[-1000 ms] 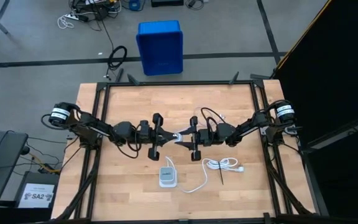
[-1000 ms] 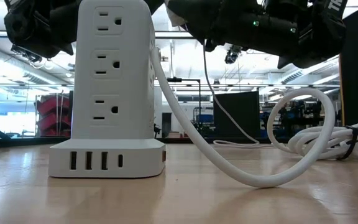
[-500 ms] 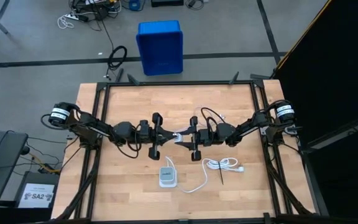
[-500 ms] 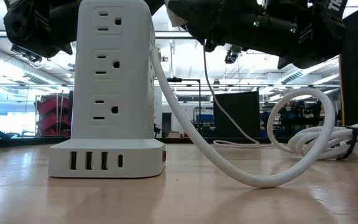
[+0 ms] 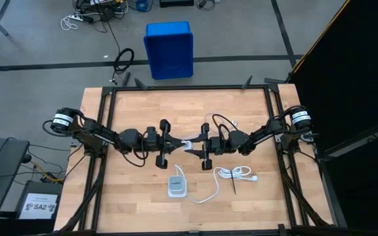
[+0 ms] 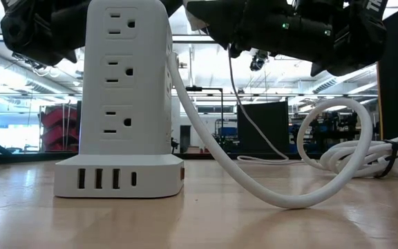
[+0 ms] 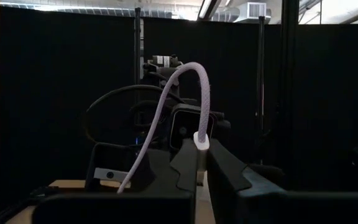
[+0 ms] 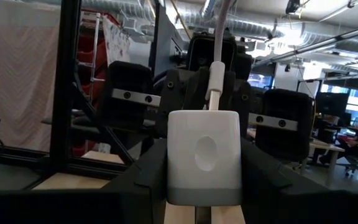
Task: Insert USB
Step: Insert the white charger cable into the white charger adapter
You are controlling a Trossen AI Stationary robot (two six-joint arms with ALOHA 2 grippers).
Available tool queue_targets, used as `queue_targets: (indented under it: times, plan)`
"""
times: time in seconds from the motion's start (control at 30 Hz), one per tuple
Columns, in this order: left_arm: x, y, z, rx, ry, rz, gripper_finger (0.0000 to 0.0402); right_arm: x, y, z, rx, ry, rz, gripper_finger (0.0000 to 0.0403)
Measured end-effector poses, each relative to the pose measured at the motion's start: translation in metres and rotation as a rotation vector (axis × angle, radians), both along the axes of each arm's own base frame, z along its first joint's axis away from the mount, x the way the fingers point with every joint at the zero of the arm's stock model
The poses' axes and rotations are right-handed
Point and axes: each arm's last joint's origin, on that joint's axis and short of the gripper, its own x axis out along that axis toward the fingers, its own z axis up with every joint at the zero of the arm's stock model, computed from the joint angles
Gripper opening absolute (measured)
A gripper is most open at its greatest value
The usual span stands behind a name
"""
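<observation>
The USB (image 7: 205,93) hangs in the air above the middle of the bench (image 5: 130,196), bridging the two arms where they meet. Starting at the left edge, the left arm (image 5: 120,139) reaches in toward the centre, and its jaws are clenched on the cable's small white plug (image 7: 201,140), with the thin cord arching up and away from it. Facing it from the right edge, the right arm (image 5: 254,137) has its jaws grasping the small white charger block (image 8: 204,155). In the right wrist view the plug stands right at the block's far face, but we cannot tell whether it is seated or only touching. We judge the step in hand to be the push home. To do it well, we should line the plug squarely with the port and drive straight along the port's own line. The block needs a firm brace so it cannot twist in its grip. We should ease the force on gently, since a tilted plug may jam or slip between the fingers. The loose arc of cable should hang free, not tugging the plug sideways. Nearer the front edge, the white power tower (image 5: 176,187) and the tied thick cord (image 5: 233,174) to its right lie well below the work.
</observation>
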Motion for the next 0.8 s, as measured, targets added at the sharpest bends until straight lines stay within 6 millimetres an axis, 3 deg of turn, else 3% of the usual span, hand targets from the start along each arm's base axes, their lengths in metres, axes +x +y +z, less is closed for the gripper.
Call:
queue_targets:
  times: [0.8]
  plan:
    - [-0.0003, 0.0002, -0.0007, 0.024, 0.008, 0.014, 0.0, 0.0002, 0.0, -0.0006, 0.014, 0.008, 0.005, 0.0113]
